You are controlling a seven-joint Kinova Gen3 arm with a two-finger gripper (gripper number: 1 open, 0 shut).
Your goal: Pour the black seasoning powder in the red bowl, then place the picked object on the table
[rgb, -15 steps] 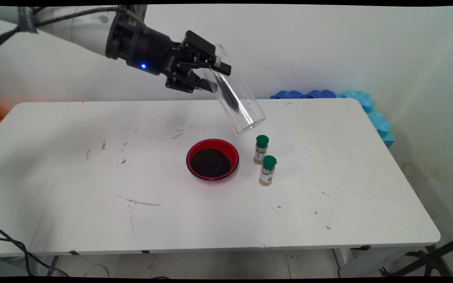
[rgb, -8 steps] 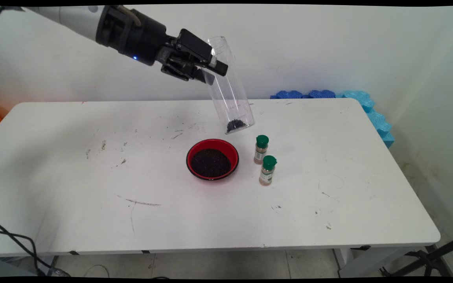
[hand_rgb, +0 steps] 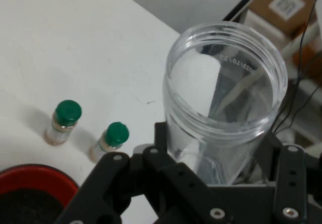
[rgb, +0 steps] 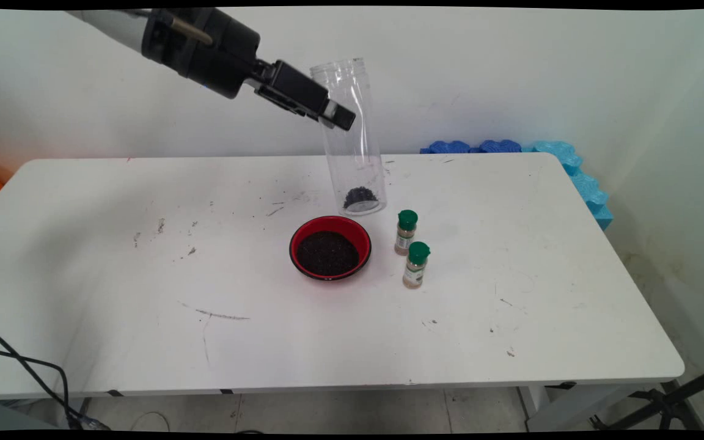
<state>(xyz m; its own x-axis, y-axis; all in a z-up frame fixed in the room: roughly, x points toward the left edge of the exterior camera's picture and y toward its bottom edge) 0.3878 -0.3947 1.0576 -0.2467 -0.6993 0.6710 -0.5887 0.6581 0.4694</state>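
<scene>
My gripper point(rgb: 330, 115) is shut on a tall clear plastic jar point(rgb: 353, 137), held almost upright above the table with its open mouth up. A small heap of dark grains point(rgb: 360, 195) lies at the jar's bottom. In the hand view the jar point(hand_rgb: 224, 108) stands between my fingers, its open rim facing the camera. Just below and left of the jar sits a red bowl point(rgb: 330, 247) filled with dark grains; the bowl point(hand_rgb: 30, 183) also shows at the hand view's bottom left.
Two small spice bottles with green caps point(rgb: 406, 232) point(rgb: 416, 264) stand right of the bowl, seen too in the hand view point(hand_rgb: 63, 122) point(hand_rgb: 110, 141). Blue foam pieces point(rgb: 547, 159) lie at the table's far right corner. Cables hang at the front left.
The jar has swung from a steep tilt, mouth toward the gripper, to nearly upright. The dark grains slid down its side and settled at the bottom. The hand rose slightly.
</scene>
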